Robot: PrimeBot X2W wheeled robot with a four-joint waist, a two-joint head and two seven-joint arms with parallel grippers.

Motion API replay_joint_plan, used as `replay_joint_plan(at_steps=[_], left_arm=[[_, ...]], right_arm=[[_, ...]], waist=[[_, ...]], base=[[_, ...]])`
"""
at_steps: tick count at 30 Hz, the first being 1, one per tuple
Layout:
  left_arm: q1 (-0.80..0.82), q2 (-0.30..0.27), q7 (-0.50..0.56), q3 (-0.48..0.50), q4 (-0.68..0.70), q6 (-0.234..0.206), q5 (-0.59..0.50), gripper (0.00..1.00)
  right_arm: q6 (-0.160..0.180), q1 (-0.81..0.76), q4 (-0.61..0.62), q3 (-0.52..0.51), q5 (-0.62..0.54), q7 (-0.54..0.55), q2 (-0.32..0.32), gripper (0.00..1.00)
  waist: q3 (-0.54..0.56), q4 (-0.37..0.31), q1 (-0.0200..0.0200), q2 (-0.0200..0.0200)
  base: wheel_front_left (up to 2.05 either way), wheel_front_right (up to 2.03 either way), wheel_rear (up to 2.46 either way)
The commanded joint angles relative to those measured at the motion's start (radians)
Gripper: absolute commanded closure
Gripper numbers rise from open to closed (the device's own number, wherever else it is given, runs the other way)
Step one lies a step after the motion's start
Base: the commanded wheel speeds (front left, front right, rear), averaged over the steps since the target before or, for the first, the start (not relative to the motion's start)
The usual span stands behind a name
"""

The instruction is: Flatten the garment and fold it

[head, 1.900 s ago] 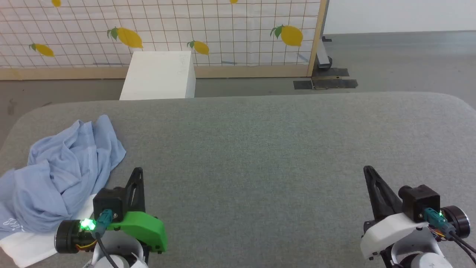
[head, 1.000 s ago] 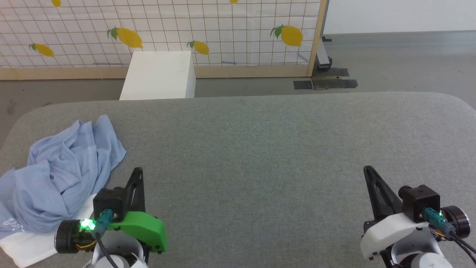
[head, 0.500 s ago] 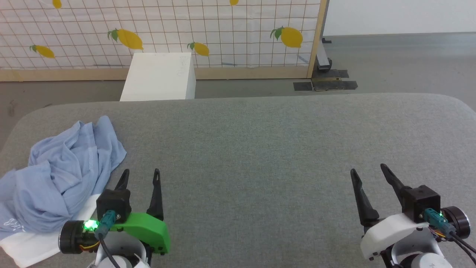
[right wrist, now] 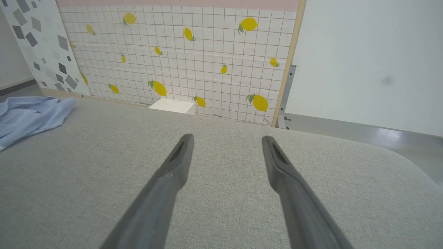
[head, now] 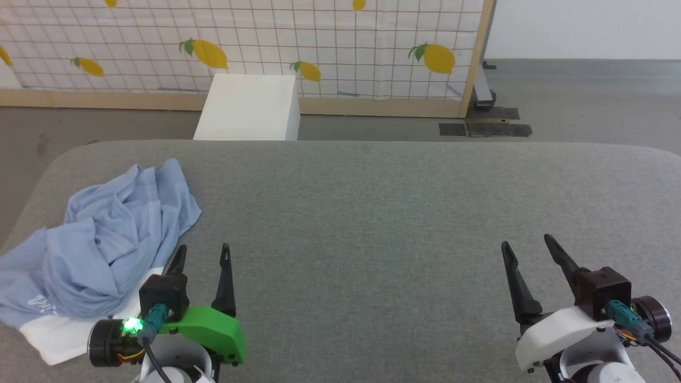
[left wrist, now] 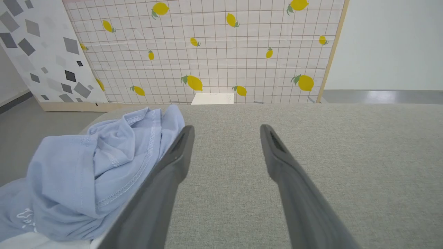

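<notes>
Crumpled garment [head: 106,239] just left of spread left fingers [head: 225,276]; right fingers [head: 518,287] spread, far off

Green-cased left claw [head: 202,254], white-cased right claw [head: 524,246], dark tapered fingers [head: 225,282]

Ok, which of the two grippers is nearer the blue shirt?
The left gripper, the green-housed one: its fingers stand right beside the crumpled blue shirt, while the white-housed right gripper is far off.

Robot test lab, grey felt-covered table [head: 404,202] in an open room, free-standing lemon-print screen [head: 340,48] in a wooden frame at the far side, bare grey floor [head: 585,96], plain white wall [head: 585,26], white box [head: 250,111]
</notes>
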State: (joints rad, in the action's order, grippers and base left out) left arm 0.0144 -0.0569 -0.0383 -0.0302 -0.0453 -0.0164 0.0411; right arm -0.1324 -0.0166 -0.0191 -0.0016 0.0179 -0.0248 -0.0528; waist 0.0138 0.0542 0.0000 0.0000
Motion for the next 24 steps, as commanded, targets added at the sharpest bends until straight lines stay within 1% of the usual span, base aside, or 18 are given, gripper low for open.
replay_joint_plan(at_steps=[1,24], left_arm=[[0.008,-0.005,-0.013,-0.002,-0.005,-0.009,0.012,0.0],[-0.006,-0.027,-0.06,-0.002,-0.025,-0.051,0.058,0.0]], right_arm=[[0.0,0.001,-0.005,0.001,0.008,-0.01,0.001,0.0],[0.001,0.011,-0.04,0.022,0.041,-0.057,0.001,0.0]], waist=[[0.002,0.015,0.0,0.0],[0.022,0.16,0.0,0.0]], base=[[0.0,0.0,0.0],[0.0,0.0,0.0]])
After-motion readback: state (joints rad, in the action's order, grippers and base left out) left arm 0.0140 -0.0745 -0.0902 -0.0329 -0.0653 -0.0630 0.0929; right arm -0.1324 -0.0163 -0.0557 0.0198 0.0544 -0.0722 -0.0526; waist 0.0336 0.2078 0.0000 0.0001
